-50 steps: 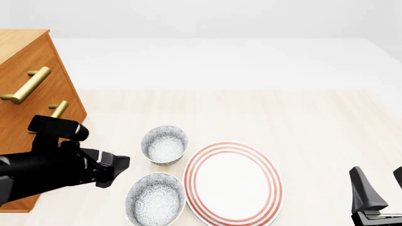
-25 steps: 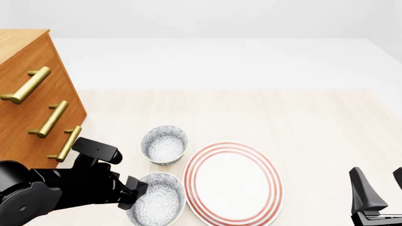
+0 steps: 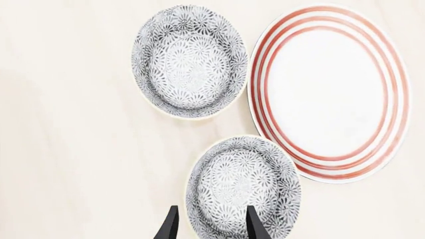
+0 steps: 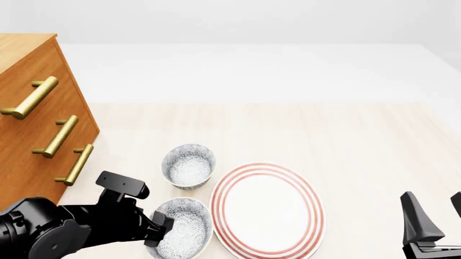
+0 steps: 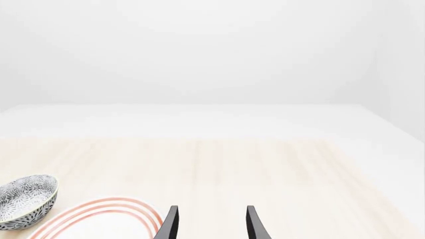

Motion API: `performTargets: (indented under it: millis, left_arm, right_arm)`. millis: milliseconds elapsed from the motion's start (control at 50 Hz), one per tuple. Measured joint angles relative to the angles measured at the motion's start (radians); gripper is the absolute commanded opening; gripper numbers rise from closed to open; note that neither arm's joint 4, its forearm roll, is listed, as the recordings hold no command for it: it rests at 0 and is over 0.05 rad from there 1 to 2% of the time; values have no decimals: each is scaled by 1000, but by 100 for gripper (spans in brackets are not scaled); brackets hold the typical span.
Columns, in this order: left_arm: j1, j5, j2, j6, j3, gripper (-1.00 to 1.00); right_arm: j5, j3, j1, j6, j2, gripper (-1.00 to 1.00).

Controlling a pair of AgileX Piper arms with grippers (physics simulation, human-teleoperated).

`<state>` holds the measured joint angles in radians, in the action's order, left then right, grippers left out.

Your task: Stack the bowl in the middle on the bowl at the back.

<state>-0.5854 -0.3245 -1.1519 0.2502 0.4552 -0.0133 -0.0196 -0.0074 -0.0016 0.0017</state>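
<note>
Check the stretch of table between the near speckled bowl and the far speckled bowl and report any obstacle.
Nothing visible: bare table separates the small white grey-speckled near bowl from its twin behind it. The red-ringed white plate lies off to the right. The left gripper already straddles the near bowl's rim.

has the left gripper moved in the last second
Yes. Judged against the wooden dresser, the left gripper has dropped nearer the camera and rightward, now at the near speckled bowl's left rim.

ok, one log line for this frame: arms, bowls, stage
stage: grasp approach | left claw: open, straddling near rim of front bowl | back bowl: on table, empty | plate: untouched | right claw: open, idle
</note>
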Motion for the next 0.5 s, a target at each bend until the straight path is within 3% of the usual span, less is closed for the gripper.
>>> performTargets:
  millis: [500]
  left_arm:
    - [11, 184, -95, 36, -87, 100]
  right_arm:
    - [1, 0, 0, 0, 0, 100]
